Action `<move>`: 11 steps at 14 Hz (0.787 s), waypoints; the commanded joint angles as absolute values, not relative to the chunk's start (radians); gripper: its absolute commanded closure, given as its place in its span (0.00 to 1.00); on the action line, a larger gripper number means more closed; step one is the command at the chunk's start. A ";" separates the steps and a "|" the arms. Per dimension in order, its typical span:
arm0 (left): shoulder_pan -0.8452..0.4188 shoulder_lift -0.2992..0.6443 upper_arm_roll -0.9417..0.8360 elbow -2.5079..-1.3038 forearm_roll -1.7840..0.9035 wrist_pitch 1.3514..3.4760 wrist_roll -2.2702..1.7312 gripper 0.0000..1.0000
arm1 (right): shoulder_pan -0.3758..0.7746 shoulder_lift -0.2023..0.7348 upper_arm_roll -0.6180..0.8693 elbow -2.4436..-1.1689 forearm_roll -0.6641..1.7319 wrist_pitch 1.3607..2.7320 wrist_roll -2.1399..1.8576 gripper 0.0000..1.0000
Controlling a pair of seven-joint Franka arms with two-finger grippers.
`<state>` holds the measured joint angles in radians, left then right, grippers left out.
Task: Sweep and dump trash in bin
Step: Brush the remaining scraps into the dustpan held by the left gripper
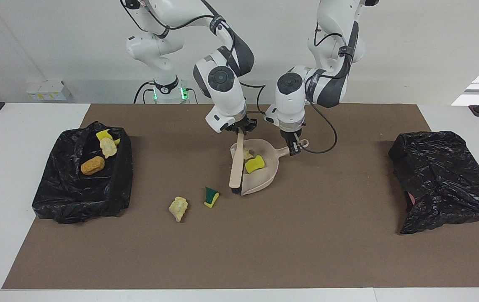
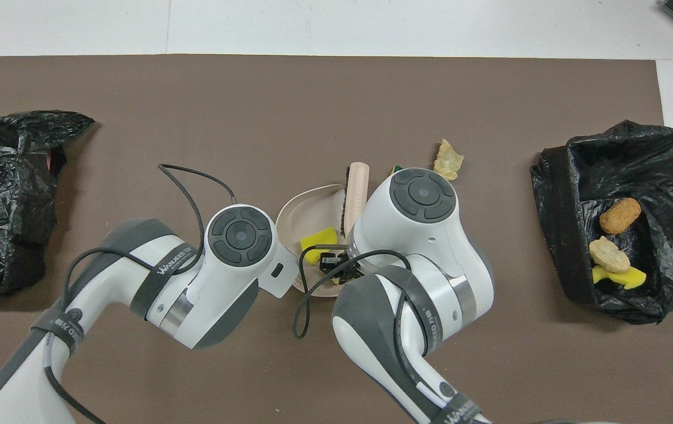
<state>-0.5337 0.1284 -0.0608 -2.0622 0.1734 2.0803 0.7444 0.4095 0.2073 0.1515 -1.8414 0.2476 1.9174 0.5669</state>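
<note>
Trash: yellow sponge chunk (image 1: 254, 164) and pale lump (image 1: 247, 154) in beige plastic dustpan (image 1: 264, 178), frame centre. Right gripper (image 1: 240, 128) clamped on beige brush (image 1: 236, 167); left gripper (image 1: 293, 147) pinching pan handle. Advised: brush kept across mouth, pan level.

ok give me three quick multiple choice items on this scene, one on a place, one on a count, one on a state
1. Where is the yellow sponge chunk that lies nearest the brush?
A in the dustpan
B on the mat
C in a black bag

2. How many scraps lie loose on the brown mat?
A two
B four
C none

3. What does the right gripper hold?
A nothing
B the brush handle
C the dustpan handle

Answers: 1 A, it sits inside the pan's rim. 2 A, only the pale lump and the green-and-yellow wedge. 3 B, its jaws are shut on the handle's top, while the left gripper grips the dustpan's handle.
</note>
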 commanded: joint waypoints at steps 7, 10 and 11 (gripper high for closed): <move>-0.531 0.097 -0.054 -2.102 0.179 2.112 0.646 1.00 | 0.174 0.248 0.155 -1.790 -0.237 1.867 0.221 1.00; -0.528 0.100 -0.054 -2.102 0.155 2.117 0.640 1.00 | 0.101 0.326 0.153 -1.693 -0.363 1.804 0.126 1.00; -0.526 0.101 -0.054 -2.102 0.143 2.117 0.623 1.00 | 0.082 0.375 0.155 -1.628 -0.386 1.751 0.115 1.00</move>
<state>-0.5318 0.1284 -0.0583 -2.0644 0.1619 2.0831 0.6589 0.1142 0.2757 0.1387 -1.7729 -0.3354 1.8330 0.1588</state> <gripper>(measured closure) 0.687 0.736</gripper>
